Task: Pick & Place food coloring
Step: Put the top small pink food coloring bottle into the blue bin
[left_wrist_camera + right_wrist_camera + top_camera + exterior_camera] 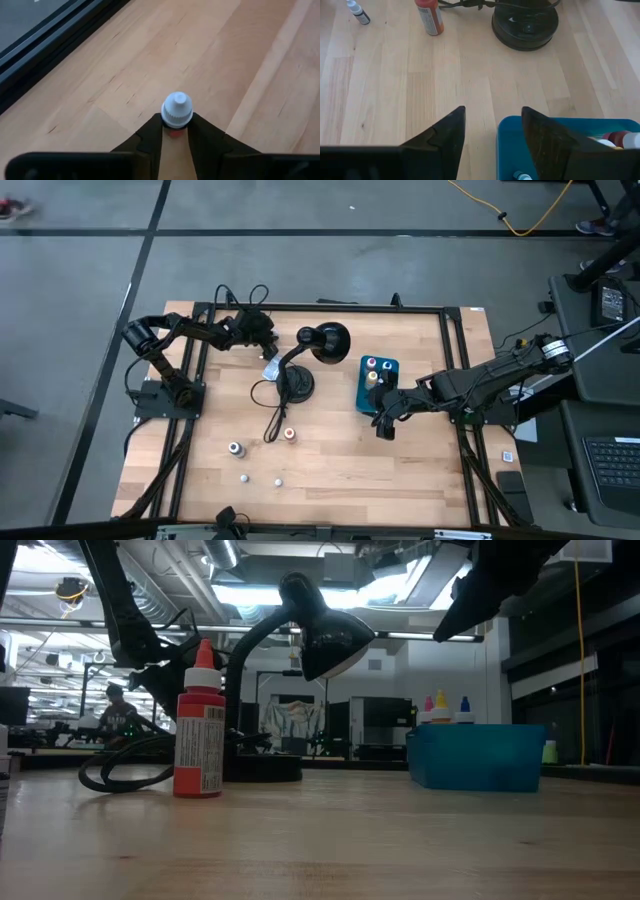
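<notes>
The left gripper's fingers hide the white-capped bottle — only its cap shows.

Red bottle, white label; teal box holding pink, yellow, blue caps; black lamp; pale wood tabletop.

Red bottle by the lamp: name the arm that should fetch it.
Right. The right jaws hang open and empty by the teal box, facing the red bottle; the left jaws are shut on a white-capped bottle.
</notes>
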